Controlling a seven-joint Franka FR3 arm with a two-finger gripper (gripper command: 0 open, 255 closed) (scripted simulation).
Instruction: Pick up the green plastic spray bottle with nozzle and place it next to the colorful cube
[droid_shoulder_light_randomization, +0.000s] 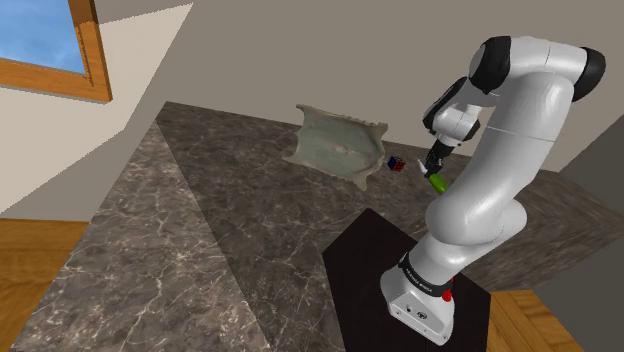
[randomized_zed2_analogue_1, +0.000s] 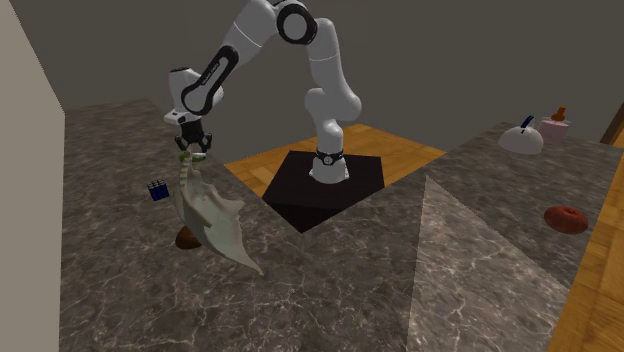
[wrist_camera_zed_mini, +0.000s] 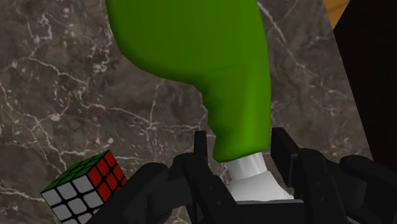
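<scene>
The gripper (wrist_camera_zed_mini: 240, 162) was closed on the white neck (wrist_camera_zed_mini: 251, 175) of the green spray bottle (wrist_camera_zed_mini: 191, 57), which hung body-down above the dark marble surface (droid_shoulder_light_randomization: 200, 250), near the colorful cube (wrist_camera_zed_mini: 86, 189) and not yet set down. The wrist view placed the cube off to one side of the bottle, apart from it. Hazard 1, the crumpled pale sheet (droid_shoulder_light_randomization: 340, 145): it lay just beyond the cube in the shoulder view, and a descent carried too far that way would likely snag the bottle on its raised edges. Hazard 2, the bottle: the grip sat on the narrow neck only (the bulky body hung free), so a quick move could swing it in the jaws, and release on a tilted base would probably topple it. Hazard 3, the cube: it looked small and light, and a lowering bottle that touched it would push it out of place. Count: one marble surface, one arm (droid_shoulder_light_randomization: 500, 130), one black stand (droid_shoulder_light_randomization: 370, 260), one crumpled sheet, one green bottle, one white domed item (randomized_zed2_analogue_1: 520, 140), one reddish-brown ring (randomized_zed2_analogue_1: 566, 218), one pinkish pot (randomized_zed2_analogue_1: 556, 122), one brown lump (randomized_zed2_analogue_1: 186, 238), one cube.
</scene>
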